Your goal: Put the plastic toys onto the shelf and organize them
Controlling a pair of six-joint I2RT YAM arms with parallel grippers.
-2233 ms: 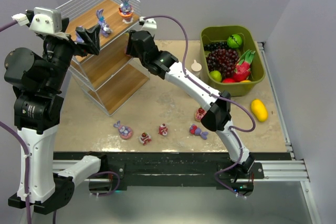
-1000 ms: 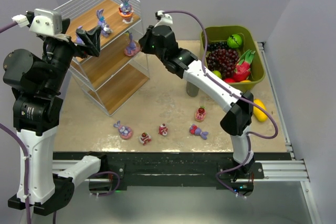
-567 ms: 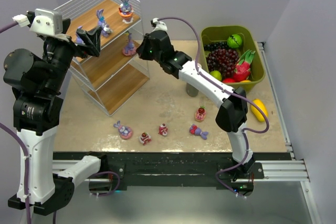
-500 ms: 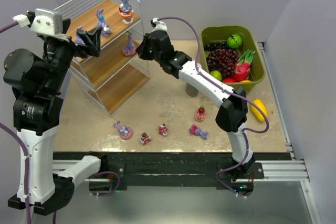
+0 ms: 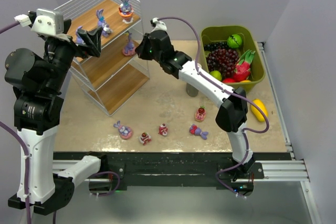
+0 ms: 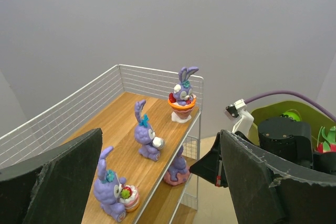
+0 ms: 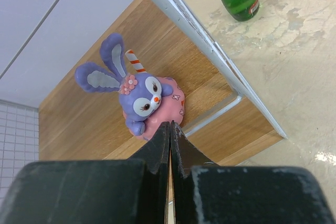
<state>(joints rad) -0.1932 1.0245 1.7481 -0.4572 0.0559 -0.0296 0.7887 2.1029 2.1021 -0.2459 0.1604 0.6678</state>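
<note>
Right wrist: right pincer [image 7: 169, 128] pressed together, empty, tips beside bunny [image 7: 143, 102] on shelf [image 7: 79, 129]; left pincer [image 6: 161, 130] spread, empty.

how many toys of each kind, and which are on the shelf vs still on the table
purple bunnies on the shelf: 4
purple bunnies on the table: 2
red-and-white cake pieces on the table: 3
cake pieces on the shelf: 0
total: 9

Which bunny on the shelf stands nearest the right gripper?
The pink-based bunny alone on the middle board, just before the right gripper; the other three stand on top.
</note>
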